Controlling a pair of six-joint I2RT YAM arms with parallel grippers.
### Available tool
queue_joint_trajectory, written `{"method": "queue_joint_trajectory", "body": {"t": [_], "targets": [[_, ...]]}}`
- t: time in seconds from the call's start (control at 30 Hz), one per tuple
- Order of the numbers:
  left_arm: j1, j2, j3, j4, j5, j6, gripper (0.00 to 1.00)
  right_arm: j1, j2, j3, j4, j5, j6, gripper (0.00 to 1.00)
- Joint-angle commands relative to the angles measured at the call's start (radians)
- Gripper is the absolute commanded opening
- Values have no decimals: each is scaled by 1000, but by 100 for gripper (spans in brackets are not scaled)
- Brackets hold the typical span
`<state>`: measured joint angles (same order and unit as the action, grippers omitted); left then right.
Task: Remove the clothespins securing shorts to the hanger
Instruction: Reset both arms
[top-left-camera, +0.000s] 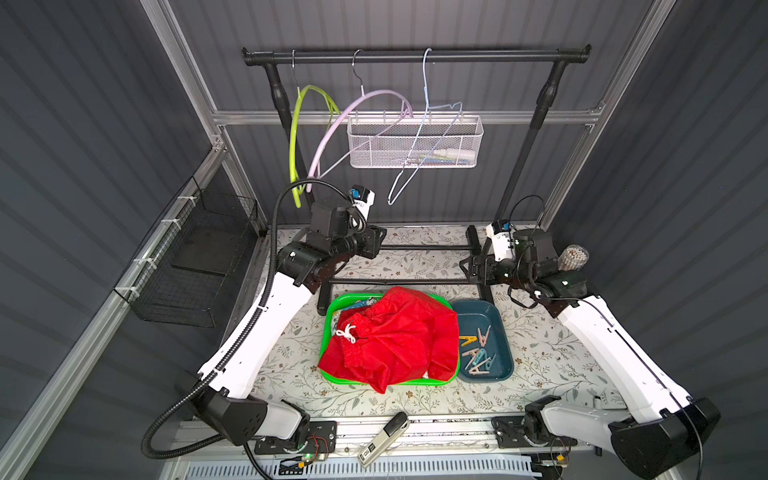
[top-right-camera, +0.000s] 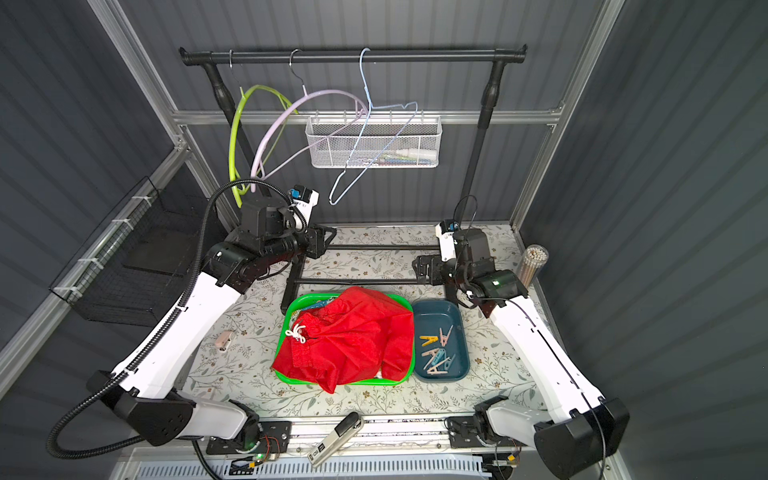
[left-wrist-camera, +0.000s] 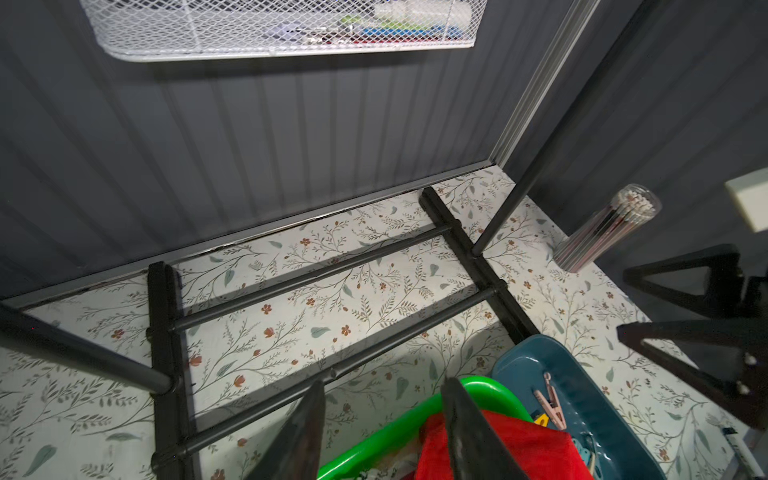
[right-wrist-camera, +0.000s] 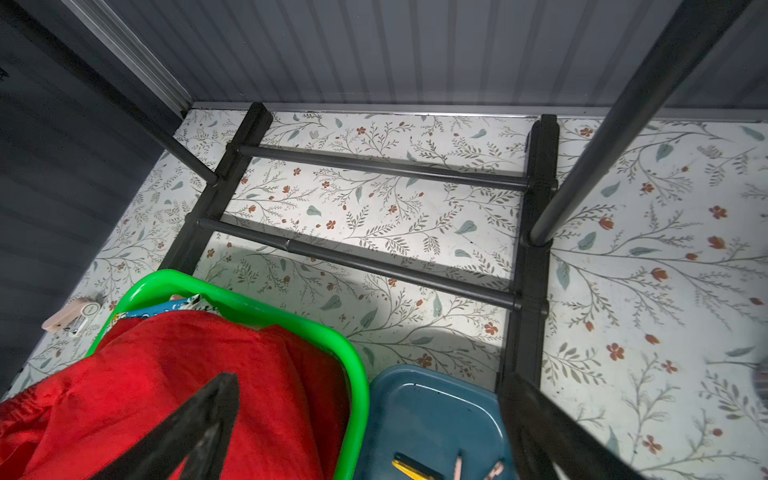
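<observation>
Red shorts (top-left-camera: 395, 332) over mostly hidden printed pair (right-wrist-camera: 166, 306)

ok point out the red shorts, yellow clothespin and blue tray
red shorts (top-left-camera: 399, 332), in a top view, mid fabric
yellow clothespin (top-left-camera: 468, 340), in a top view, its middle
blue tray (top-left-camera: 473, 318), in a top view, bare floor

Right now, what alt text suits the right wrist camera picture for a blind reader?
Crumpled red fabric shorts fill a bright green plastic tray beside a dark teal plastic tray holding a yellow clothespin. The open black right gripper frames them, empty, above a floral tabletop.
</observation>
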<state>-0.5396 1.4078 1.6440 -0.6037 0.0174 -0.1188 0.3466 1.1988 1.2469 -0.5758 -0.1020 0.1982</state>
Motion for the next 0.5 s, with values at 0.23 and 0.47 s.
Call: {"method": "queue_joint_trajectory", "body": {"t": [0.23, 0.47], "targets": [[3, -66, -111, 2, -173, 47, 53, -11, -10, 5, 7, 139, -55, 99], [22, -29, -151, 1, -267, 62, 67, -86, -20, -33, 65, 139, -66, 99]]}}
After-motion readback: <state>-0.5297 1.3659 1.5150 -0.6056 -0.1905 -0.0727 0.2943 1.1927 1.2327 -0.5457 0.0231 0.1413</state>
